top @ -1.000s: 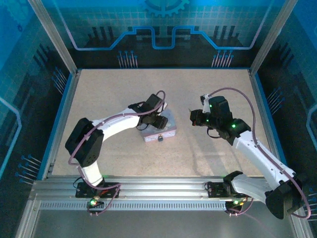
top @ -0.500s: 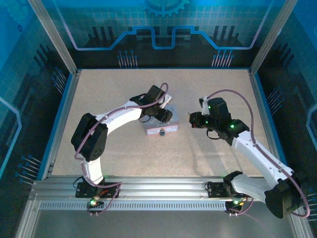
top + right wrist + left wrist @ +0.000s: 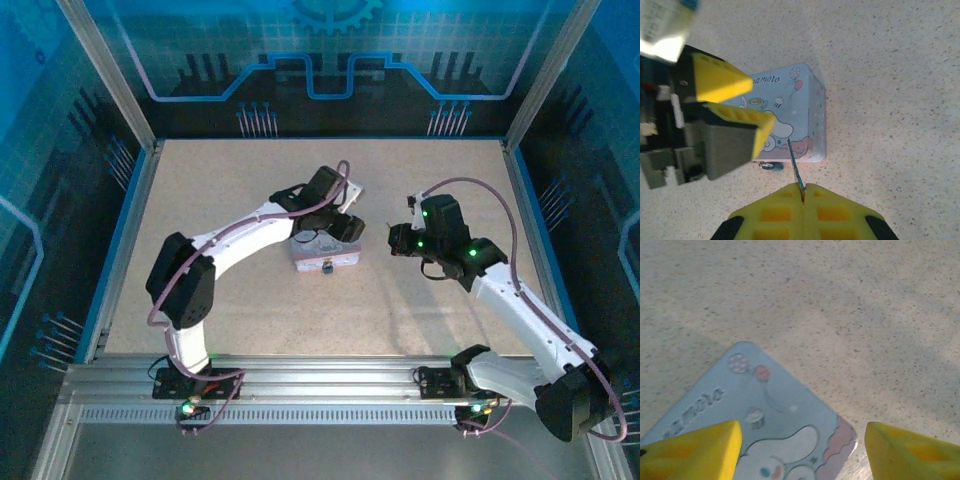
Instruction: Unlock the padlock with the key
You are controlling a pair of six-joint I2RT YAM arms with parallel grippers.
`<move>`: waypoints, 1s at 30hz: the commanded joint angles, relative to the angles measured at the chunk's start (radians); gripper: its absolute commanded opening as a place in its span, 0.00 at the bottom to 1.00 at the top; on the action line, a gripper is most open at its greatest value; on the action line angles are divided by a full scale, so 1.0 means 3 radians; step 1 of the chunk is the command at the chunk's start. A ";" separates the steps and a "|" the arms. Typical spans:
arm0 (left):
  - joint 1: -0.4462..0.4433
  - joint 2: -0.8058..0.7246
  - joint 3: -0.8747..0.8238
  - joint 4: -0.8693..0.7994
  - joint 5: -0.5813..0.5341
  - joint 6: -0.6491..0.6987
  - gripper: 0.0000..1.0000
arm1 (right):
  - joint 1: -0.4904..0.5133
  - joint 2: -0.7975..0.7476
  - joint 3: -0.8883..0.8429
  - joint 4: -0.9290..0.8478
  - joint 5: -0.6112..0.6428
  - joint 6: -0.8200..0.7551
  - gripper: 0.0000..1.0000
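- Approach step: right tool (image 3: 803,192) clenched on the key (image 3: 795,169) beside the tin (image 3: 790,107); left tool (image 3: 801,452) released above it.
- The padlock (image 3: 771,166) sits at the tin's front edge; next likely needs fine keyhole alignment.

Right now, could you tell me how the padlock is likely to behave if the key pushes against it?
The padlock looks tiny and seems to hang at the side of the tin, so it will probably swing or twist away rather than stay put. The key, a thin sliver pinched by the right gripper, may well pivot between the pads.
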 commanded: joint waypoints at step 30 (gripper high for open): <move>-0.0243 0.0142 -0.0257 -0.0081 0.0457 -0.0222 0.55 | -0.0298 -0.0146 0.0094 -0.0394 0.0119 -0.0078 0.00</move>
